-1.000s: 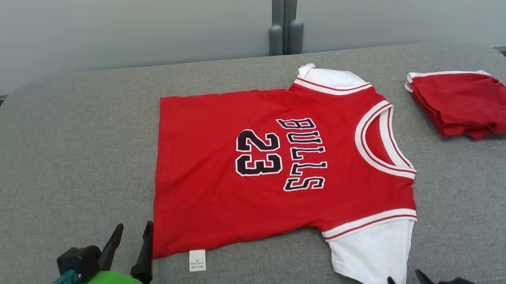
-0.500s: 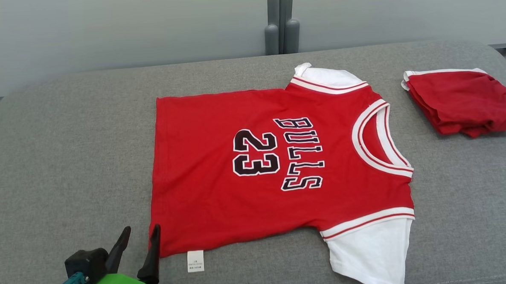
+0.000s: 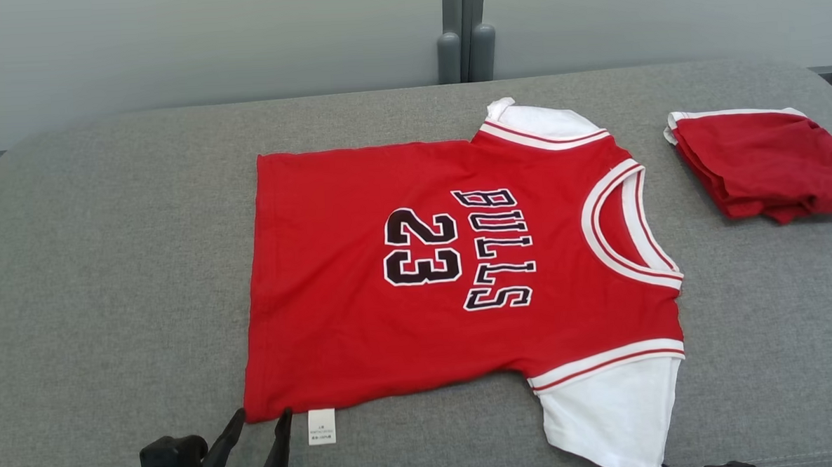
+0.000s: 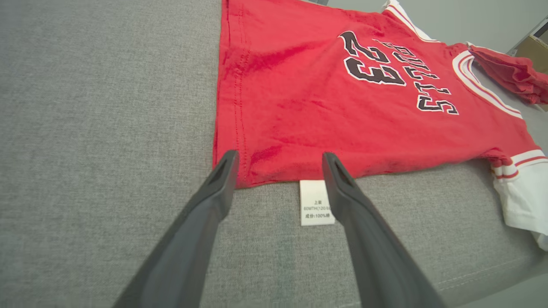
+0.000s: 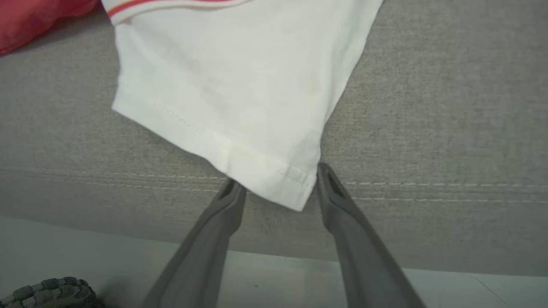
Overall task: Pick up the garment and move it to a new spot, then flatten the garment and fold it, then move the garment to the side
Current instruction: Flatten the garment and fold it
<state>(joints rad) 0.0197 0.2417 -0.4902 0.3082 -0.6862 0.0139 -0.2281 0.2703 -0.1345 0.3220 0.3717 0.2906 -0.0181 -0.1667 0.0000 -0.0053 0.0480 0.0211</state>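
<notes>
Grey fabric cushion (image 3: 109, 275) fills the foreground, with pale grey wall panels and a post (image 3: 460, 28) behind it. A red jersey (image 3: 364, 334) lies flat at the cushion's middle, collar to the right and hem to the left. Its near white sleeve (image 3: 613, 414) is cut off by the head view's bottom edge. The far sleeve (image 3: 537, 119) is partly tucked under, so its shape is unclear. At the right a folded red bundle (image 3: 764, 166) runs off the frame, well apart from the jersey. In the right wrist view, a ribbed grey object (image 5: 47, 293) is cropped by the lower left corner and cannot be identified.

The chest reads "BULLS" over "23" in black letters edged white. A white label (image 4: 317, 203) sticks out from the near hem. It shows "60MTH(120/6", with the rest covered by a finger, and a lower line with "100%" among small characters.

The left gripper (image 4: 279, 156) has its fingers spread, tips at the jersey's near hem corner, one by the corner and one over the label's edge. Whether it touches the cloth is unclear. The right gripper (image 5: 278, 176) is also spread, and the near sleeve's corner lies between its tips.
</notes>
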